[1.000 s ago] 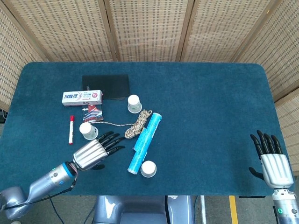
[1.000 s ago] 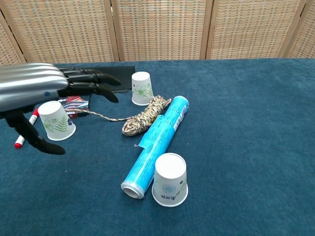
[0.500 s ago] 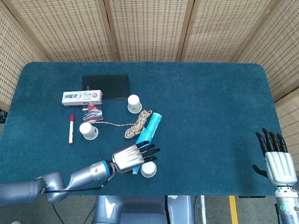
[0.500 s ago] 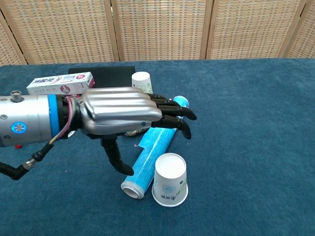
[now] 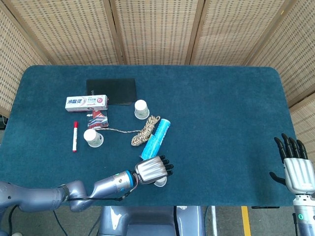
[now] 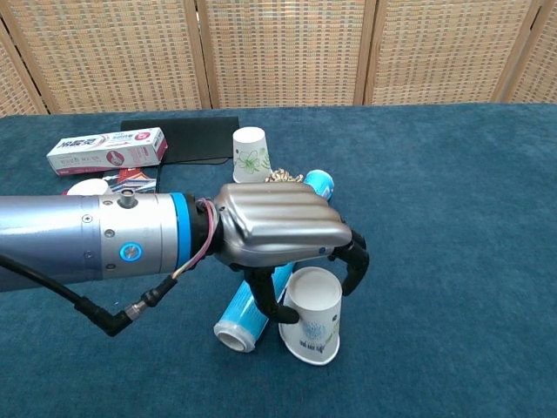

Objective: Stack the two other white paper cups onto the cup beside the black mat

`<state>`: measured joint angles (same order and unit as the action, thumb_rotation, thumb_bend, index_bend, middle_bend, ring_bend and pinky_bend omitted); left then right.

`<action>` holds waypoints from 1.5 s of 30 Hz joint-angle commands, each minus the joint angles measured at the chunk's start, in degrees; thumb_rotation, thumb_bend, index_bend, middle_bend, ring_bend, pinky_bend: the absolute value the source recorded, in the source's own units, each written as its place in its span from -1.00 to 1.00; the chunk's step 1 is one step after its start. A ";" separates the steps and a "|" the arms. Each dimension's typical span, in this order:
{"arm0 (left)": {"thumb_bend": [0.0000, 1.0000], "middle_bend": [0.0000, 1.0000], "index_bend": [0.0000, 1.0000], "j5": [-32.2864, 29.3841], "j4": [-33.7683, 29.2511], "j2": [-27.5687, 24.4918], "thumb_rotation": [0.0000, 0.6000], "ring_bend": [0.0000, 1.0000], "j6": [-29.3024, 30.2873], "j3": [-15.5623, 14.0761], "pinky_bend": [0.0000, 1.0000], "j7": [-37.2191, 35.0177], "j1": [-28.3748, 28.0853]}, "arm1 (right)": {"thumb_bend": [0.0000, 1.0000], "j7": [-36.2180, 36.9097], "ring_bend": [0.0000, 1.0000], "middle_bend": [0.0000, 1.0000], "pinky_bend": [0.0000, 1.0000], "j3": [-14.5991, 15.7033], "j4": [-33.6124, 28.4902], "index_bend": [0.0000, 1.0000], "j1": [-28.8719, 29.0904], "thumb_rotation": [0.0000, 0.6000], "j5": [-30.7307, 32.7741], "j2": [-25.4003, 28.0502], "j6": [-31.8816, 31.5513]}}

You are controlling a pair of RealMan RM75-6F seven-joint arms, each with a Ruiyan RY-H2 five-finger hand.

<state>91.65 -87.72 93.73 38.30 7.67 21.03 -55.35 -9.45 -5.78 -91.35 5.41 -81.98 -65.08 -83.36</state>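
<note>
A: Start nearest. What is the left hand doing?

B: It sits over the near cup, an upturned white paper cup at the near edge of the table. The fingers curl down around the cup's right side and the thumb comes down on its left. It looks like a grip that is closing; whether it bears firmly I cannot tell, and the cup leans a little.

A: And the blue tube?

B: Just left of that cup, close to the thumb. A good grasp squeezes the thin paper wall lightly and lifts straight up, so the tube is not nudged.

A: The right hand?

B: At the near right edge of the head view, fingers spread, holding nothing, well apart from everything.

A: Further out?

B: A coil of rope beyond the tube, a second cup to the left near the red marker, then the target cup just beside the black mat's right near corner. A toothpaste box lies across the mat's left part.

A: So the carry?

B: I would go far and slightly left, high over the rope, then lower squarely onto the target's upturned base.
</note>
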 commanded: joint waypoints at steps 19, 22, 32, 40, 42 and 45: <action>-0.34 -0.24 0.00 -21.83 9.61 -3.63 1.00 -0.24 5.13 16.54 -0.27 9.04 -6.52 | -1.00 0.31 -1.00 -1.00 -1.00 -0.66 0.40 -1.00 0.34 1.00 2.25 0.07 0.98; -0.34 -0.24 0.00 -29.01 15.11 -2.74 1.00 -0.24 4.25 19.19 -0.27 9.69 -8.94 | -1.00 -0.06 -1.00 -1.00 -1.00 -0.93 0.67 -1.00 0.57 1.00 3.01 -0.14 1.40; -0.36 -0.24 0.00 -39.05 27.00 0.23 1.00 -0.24 0.03 18.37 -0.28 8.81 -13.57 | -1.00 -0.70 -1.00 -1.00 -1.00 -1.42 1.27 -1.00 0.95 1.00 4.40 -0.61 1.96; -0.37 -0.24 0.00 -42.59 30.79 1.15 1.00 -0.24 -2.04 15.80 -0.31 8.31 -15.43 | -1.00 -0.23 -1.00 -1.00 -1.00 -1.58 1.74 -1.00 1.18 1.00 5.04 -0.56 2.53; -0.37 -0.24 0.00 -43.37 30.87 1.02 1.00 -0.24 -2.21 15.44 -0.31 8.63 -15.64 | -1.00 -0.15 -1.00 -1.00 -1.00 -1.60 1.75 -1.00 1.18 1.00 5.06 -0.53 2.51; -0.37 -0.24 -0.01 -45.01 30.77 0.79 1.00 -0.24 -2.55 14.88 -0.31 9.03 -15.90 | -1.00 0.00 -1.00 -1.00 -1.00 -1.60 1.74 -1.00 1.16 1.00 5.04 -0.46 2.45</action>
<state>47.20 -56.93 94.65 35.96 22.84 29.84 -71.07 -9.46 -7.38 -89.61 6.58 -76.93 -65.54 -80.91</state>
